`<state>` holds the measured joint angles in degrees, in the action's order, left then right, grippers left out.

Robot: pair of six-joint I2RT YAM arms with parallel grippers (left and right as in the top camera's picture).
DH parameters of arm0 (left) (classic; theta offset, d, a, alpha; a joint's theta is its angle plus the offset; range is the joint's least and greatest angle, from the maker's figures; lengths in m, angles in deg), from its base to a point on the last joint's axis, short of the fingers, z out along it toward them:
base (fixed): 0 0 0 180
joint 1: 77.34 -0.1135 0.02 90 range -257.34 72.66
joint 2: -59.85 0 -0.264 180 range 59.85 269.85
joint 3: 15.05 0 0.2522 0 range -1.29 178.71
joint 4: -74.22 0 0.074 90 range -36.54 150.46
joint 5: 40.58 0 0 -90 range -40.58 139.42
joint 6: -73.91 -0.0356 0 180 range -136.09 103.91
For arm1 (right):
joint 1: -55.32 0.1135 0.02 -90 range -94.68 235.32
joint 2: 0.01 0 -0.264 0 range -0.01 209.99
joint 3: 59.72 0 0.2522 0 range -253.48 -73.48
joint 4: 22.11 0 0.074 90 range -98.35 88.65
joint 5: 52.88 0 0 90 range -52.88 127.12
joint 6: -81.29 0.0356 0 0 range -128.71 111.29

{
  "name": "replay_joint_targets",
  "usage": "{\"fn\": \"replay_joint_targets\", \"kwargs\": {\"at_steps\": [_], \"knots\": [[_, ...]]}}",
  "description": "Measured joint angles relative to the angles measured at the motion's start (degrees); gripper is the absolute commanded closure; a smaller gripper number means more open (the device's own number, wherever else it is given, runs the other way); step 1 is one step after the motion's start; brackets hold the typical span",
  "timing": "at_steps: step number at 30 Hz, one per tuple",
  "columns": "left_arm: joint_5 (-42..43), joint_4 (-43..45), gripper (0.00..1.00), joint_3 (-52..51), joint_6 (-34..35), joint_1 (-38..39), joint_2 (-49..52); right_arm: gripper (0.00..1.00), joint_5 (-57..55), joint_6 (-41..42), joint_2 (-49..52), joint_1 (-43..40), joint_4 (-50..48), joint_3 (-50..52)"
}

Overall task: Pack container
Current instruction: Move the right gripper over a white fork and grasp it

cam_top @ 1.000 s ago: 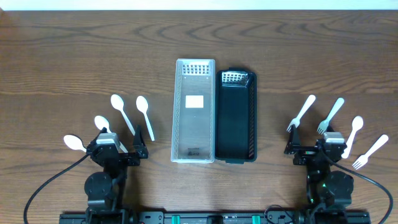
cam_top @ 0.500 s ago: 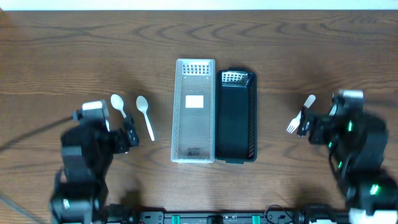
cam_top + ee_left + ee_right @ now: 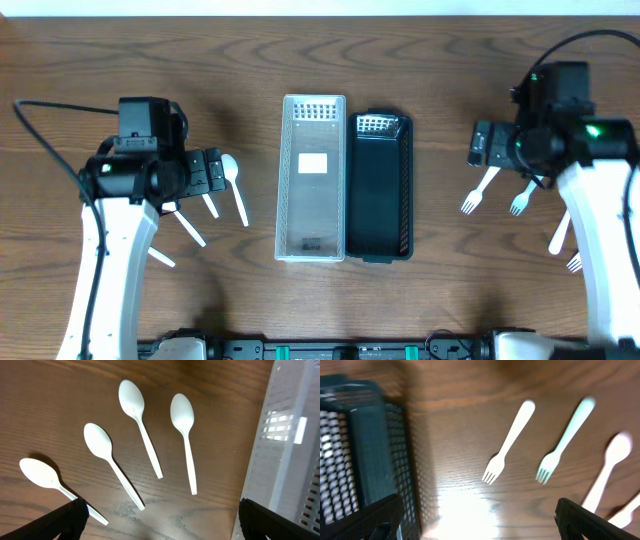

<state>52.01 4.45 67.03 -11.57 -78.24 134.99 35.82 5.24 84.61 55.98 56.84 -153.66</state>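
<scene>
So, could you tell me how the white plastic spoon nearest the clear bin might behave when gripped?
Likely light and stiff: it is a thin white plastic spoon. Lying flat on the wooden table, its slim handle may slip or pivot when pinched.

From overhead, the left arm covers the bowls of three spoons left of the clear basket; only their handles poke out. Well right of that basket, the right arm hides most of the outer spoon and fork. In the left wrist view the basket runs off the right edge. The left claw shows only fingertips in the bottom corners, one covering the middle of a spoon's handle. The right wrist view is blurred, and the black basket is cut by its left edge.
</scene>
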Motion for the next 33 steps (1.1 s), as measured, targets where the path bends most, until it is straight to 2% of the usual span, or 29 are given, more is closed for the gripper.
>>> {"fn": "replay_joint_targets", "kwargs": {"at_steps": [8, 15, 26, 33], "knots": [[0.00, -0.02, 0.02, 0.00, 0.00, 0.00, 0.94, 0.01, -1.05, 12.85, 15.52, 0.00, -1.38, 0.20], [0.00, -0.04, 0.02, 0.00, -0.02, 0.00, 0.94, 0.01, 0.66, 17.42, 25.14, 0.00, -4.83, 1.49], [-0.02, -0.11, 0.02, 0.00, -0.02, -0.02, 0.94, 0.01, 2.95, 18.91, 25.62, -0.22, -14.80, 12.66], [0.00, -0.17, 0.02, 0.00, -0.02, -0.02, 0.94, 0.02, 2.58, 19.12, 23.96, -0.44, -17.46, 15.06]]}}
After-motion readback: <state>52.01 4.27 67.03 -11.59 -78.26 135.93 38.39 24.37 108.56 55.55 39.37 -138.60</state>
